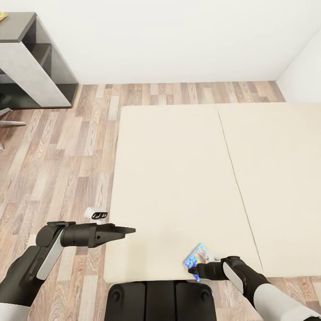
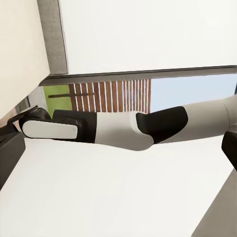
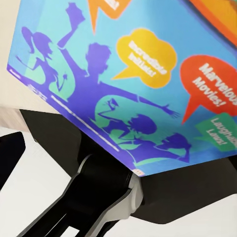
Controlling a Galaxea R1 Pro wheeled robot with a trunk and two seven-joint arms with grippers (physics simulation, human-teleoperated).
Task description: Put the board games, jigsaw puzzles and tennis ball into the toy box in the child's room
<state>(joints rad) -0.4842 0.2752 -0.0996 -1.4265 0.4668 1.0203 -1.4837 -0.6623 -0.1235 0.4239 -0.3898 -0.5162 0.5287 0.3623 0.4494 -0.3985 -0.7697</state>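
A light-blue board game [image 1: 196,256] with cartoon pictures is tilted over the near edge of the bed [image 1: 178,178], whose cream mattress is otherwise bare. My right gripper [image 1: 195,269] is wide open at the box's lower edge. In the right wrist view the board game [image 3: 133,84] shows purple figures and speech bubbles, with one dark finger [image 3: 94,192] beneath it. My left gripper [image 1: 128,231] hovers over the bed's near left corner. It holds nothing, and its fingers stand apart at the sides of the left wrist view.
A dark-grey desk with open shelves [image 1: 38,67] stands at the far left on the wood-plank floor [image 1: 62,160]. White walls close the room behind and right of the bed. My dark base [image 1: 160,301] sits against the bed's near edge.
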